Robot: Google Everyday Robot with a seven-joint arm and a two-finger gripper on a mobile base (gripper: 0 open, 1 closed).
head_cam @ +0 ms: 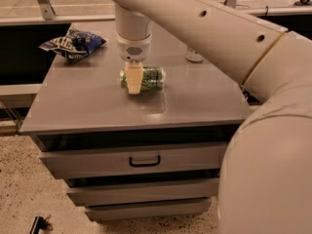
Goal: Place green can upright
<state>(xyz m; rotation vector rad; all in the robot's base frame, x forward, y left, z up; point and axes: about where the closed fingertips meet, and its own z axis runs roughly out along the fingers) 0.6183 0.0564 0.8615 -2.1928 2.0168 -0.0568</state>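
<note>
The green can (148,78) lies on its side on the grey cabinet top (97,106), near the middle, its long axis running left to right. My gripper (134,80) comes straight down from the cream arm and straddles the can's left part. One cream finger (132,81) shows in front of the can; the other is hidden behind it. The gripper looks shut on the can, which sits at or just above the surface.
A blue chip bag (73,44) lies at the back left of the top. A small pale object (194,56) stands at the back right, partly behind the arm. Drawers with a dark handle (145,160) are below the front edge. My arm fills the right side.
</note>
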